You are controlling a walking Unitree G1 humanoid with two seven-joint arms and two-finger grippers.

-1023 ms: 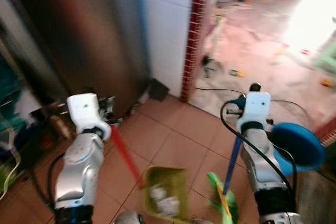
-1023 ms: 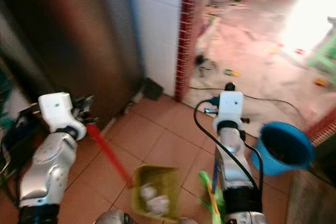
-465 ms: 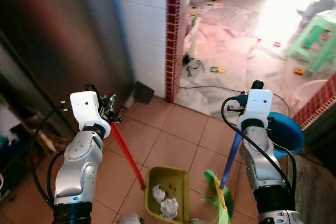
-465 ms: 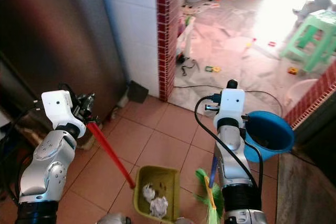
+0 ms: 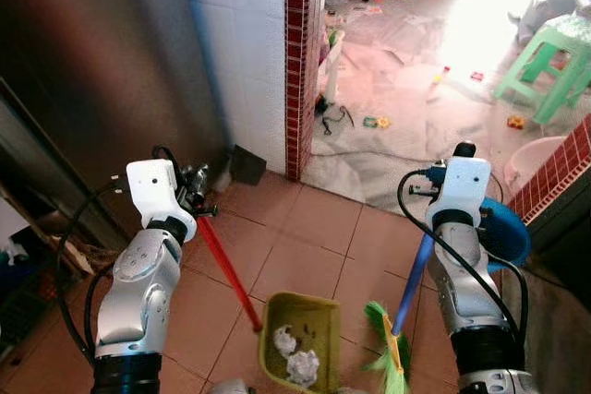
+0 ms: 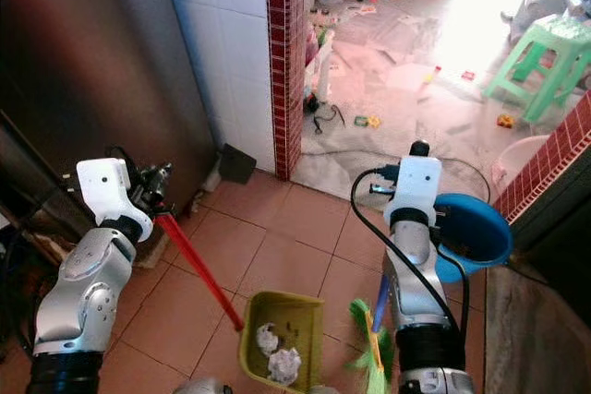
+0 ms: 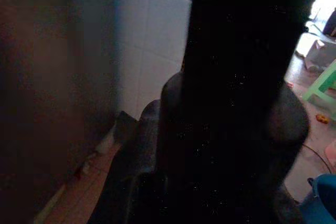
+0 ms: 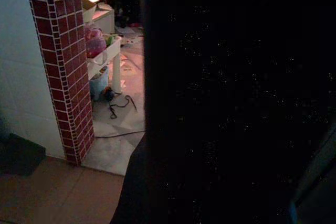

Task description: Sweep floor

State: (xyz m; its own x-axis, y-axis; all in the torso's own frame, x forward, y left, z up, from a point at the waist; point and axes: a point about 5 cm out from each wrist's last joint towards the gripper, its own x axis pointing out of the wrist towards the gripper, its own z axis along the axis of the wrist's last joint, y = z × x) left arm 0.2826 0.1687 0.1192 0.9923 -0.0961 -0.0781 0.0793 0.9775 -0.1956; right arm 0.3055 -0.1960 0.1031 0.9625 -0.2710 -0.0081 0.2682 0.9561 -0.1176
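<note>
My left gripper (image 5: 197,196) is shut on the top of a red handle (image 5: 227,269) that slants down to an olive-green dustpan (image 5: 300,352) on the tiled floor. Crumpled white paper (image 5: 295,357) lies in the pan. My right gripper (image 5: 423,198) is shut on the blue handle (image 5: 410,288) of a broom. Its green bristles (image 5: 383,348) rest on the floor just right of the pan. Both wrist views are dark, with a black shape close to the lens.
A dark metal door (image 5: 102,71) and a white tiled wall (image 5: 249,34) stand to the left. A red brick pillar (image 5: 297,43) edges a doorway. A blue basin (image 5: 503,232) sits by my right arm. Beyond lie a cable (image 5: 369,156), a green stool (image 5: 545,66) and scattered litter.
The whole picture has shifted as the camera turned and has become sharper. Both arms hold the dustpan handle and the broom as before.
</note>
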